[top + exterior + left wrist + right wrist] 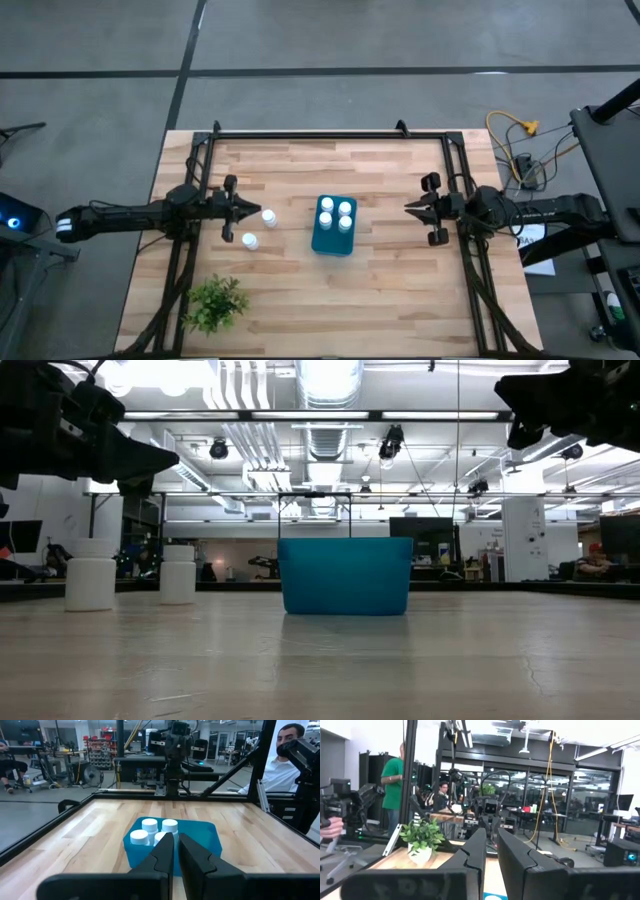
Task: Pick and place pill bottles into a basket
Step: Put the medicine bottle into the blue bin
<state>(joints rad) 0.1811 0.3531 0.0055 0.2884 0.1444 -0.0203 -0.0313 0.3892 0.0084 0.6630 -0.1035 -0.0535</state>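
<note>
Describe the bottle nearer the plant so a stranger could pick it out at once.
On the wooden table, look left of the blue basket, by the left gripper. Two white bottles stand there outside the basket. The one meant sits closer to the potted plant than its neighbour.

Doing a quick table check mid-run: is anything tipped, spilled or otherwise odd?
Nothing stands out. Four pill bottles stand upright in the basket; two more stand upright on the table beside the left end effector.
</note>
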